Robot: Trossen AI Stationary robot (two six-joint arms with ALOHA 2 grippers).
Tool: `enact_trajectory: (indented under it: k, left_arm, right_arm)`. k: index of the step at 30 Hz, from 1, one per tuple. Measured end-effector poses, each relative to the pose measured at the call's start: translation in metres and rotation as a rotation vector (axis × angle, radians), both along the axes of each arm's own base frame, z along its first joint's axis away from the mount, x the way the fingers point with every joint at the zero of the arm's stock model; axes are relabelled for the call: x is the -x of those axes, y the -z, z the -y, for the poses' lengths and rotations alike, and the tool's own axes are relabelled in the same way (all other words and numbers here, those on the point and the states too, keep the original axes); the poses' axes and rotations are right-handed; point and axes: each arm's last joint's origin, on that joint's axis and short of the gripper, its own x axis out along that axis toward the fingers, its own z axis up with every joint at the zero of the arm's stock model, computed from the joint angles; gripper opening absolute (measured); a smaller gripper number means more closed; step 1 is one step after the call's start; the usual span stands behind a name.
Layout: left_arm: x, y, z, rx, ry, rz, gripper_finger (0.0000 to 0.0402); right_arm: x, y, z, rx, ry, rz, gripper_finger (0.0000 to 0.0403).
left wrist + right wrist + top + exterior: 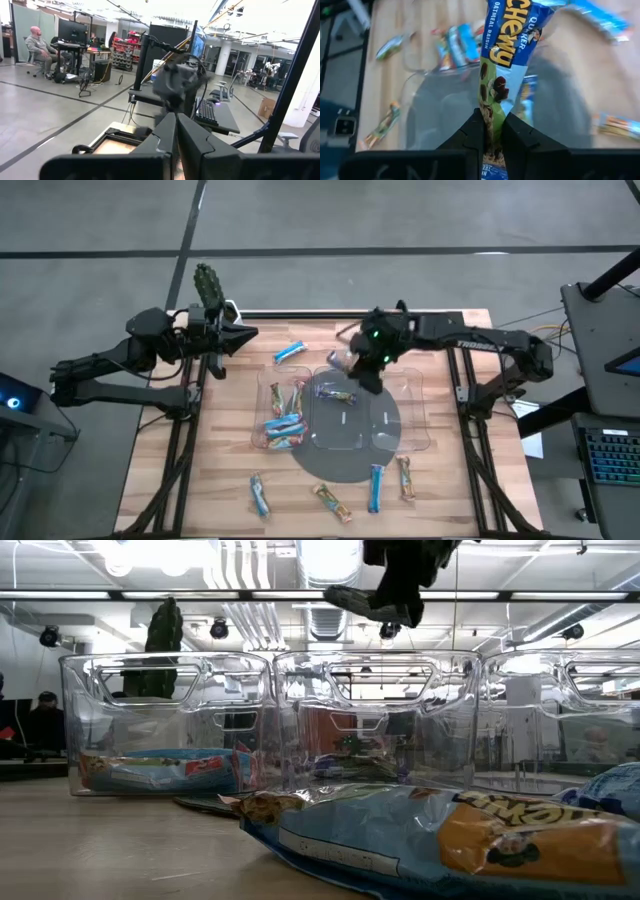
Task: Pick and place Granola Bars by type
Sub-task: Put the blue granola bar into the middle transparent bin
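Note:
My right gripper (352, 366) hangs above the far edge of the clear three-compartment tray (412, 442) and is shut on a blue-and-green granola bar (509, 47). The tray's left compartment holds several bars (284, 423), mostly blue, and its middle one holds a single bar (336, 392). One blue bar (290, 353) lies on the table beyond the tray. Several more bars (376, 487) lie near the table's front edge. My left gripper (243, 335) is shut and waits over the table's far left part, touching nothing. My right gripper pinches the bar between its two fingers by one end of the wrapper (491, 109). The fingers lie along the bar, which runs on straight out past their tips. The bar is lifted clear above the tray, and in the low view it shows dark and tilted (368, 602) beneath the gripper.
A dark round mat (345, 465) lies under the tray. In the low view a large blue bar (420, 835) lies close in front of the tray walls (270, 720). A green object (208, 283) stands behind my left arm. A person (40, 47) sits far off in the room.

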Motion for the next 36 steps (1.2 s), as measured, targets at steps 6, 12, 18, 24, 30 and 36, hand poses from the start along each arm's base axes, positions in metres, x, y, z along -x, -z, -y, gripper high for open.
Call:
enact_trajectory:
  k: [6,12,18,24,30,36]
  left_arm:
    - [0.000,0.000,0.000,0.002,0.000,0.000,0.0000]
    - [0.000,0.000,0.000,0.002,0.001,0.000,0.0000]
    - [0.001,0.000,0.000,0.002,0.001,0.002,0.0000]
    - [0.001,0.000,0.000,0.003,0.001,0.002,0.0000]
    - [0.001,0.000,0.000,-0.002,0.001,0.002,0.0000]
    - [0.004,0.005,0.001,-0.013,0.024,-0.054,0.0000]
  right_arm:
    - [-0.030,0.039,-0.024,0.001,-0.103,-0.111,0.0038]
    - [-0.051,0.081,-0.032,0.014,-0.180,-0.220,0.0038]
    - [-0.056,0.095,-0.031,0.026,-0.194,-0.255,0.0041]
    - [-0.056,0.096,-0.030,0.069,-0.173,-0.262,0.0073]
    - [-0.056,0.096,-0.030,0.062,-0.164,-0.265,0.0124]
    - [-0.053,0.085,-0.030,0.062,-0.154,-0.232,0.0142]
